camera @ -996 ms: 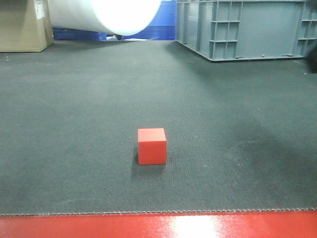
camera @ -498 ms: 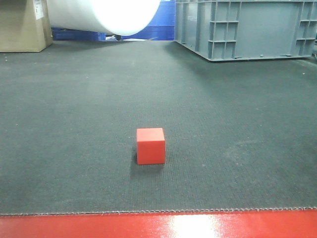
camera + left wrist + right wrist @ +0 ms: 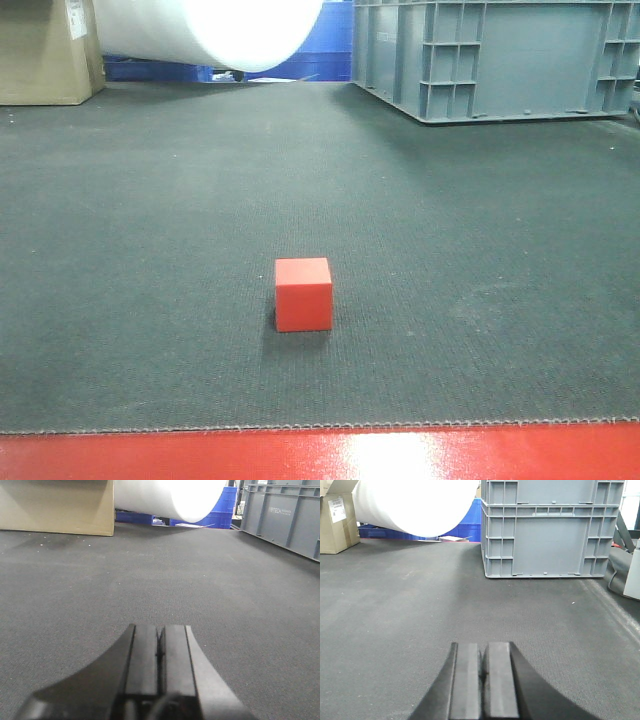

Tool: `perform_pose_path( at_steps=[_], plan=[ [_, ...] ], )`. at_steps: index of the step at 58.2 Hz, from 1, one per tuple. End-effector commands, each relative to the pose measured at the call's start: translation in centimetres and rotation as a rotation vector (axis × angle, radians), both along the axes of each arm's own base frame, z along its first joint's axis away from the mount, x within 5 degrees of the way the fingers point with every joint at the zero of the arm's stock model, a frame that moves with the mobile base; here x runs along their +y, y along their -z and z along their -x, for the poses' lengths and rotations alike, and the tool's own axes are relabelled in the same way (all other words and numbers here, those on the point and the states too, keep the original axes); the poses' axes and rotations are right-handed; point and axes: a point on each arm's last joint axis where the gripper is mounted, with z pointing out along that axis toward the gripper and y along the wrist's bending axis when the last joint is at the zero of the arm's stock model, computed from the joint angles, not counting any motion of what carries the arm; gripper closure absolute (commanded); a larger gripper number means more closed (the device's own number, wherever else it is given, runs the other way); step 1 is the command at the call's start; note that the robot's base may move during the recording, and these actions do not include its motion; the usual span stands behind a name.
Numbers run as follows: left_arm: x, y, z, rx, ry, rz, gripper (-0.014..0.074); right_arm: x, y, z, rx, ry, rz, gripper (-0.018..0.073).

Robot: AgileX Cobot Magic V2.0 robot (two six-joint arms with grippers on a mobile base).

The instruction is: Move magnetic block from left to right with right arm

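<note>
The magnetic block [image 3: 303, 293] is seen alone on the dark mat [image 3: 150, 250]. The right pincer [image 3: 483, 680] is clenched, empty; it should be released before being lowered squarely over the block.

A dark mat [image 3: 150, 250] covers the tabletop, with a red strip [image 3: 200, 458] along its near edge. At the back stand a grey crate [image 3: 500, 55], a white roll [image 3: 215, 30], a cardboard box [image 3: 45, 55] and blue bins [image 3: 330, 55].
</note>
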Motion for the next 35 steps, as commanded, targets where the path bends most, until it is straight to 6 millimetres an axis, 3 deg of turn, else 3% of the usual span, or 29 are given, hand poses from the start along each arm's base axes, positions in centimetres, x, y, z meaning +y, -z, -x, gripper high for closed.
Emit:
perform_pose_path(
  at_steps=[1,9,25,35],
  plan=[
    [0.0,-0.4,0.1,-0.079,0.006,0.011,0.0713,-0.1,-1.7,0.1,-0.111,0.015,0.008,0.0503],
    [0.0,-0.4,0.1,-0.079,0.006,0.011,0.0713,-0.2,-1.1,0.2,-0.144,0.029,0.005,0.0503],
    [0.0,-0.4,0.1,-0.079,0.006,0.011,0.0713,-0.9,3.5,1.2,-0.168,0.131,0.012,0.0503],
    [0.0,-0.4,0.1,-0.079,0.006,0.011,0.0713,-0.8,3.7,1.1,-0.134,0.132,0.067,0.0503]
  ],
)
